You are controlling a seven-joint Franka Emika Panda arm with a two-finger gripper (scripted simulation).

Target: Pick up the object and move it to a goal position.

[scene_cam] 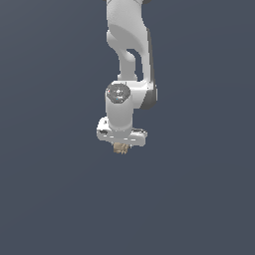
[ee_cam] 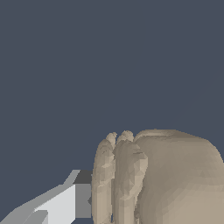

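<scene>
Beneath the gripper [scene_cam: 121, 145], tan ridged object [scene_cam: 120, 148], unmarked

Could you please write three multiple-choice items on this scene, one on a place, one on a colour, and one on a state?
1. Where is the block in the exterior view?
A. Right under the gripper
B. Far out at the exterior view's left edge
C. On top of the arm's upper joint

2. What colour is the block?
A. Bright red
B. Tan
C. Green

3. What is the gripper doing?
A. Wide open with nothing near it
B. Out of sight
C. Shut on the block

Answers:
1. A, the block peeks out just below the white gripper body.
2. B, the wrist view shows a beige ridged surface.
3. C, in the wrist view one finger presses against the block's ridged side.
</scene>
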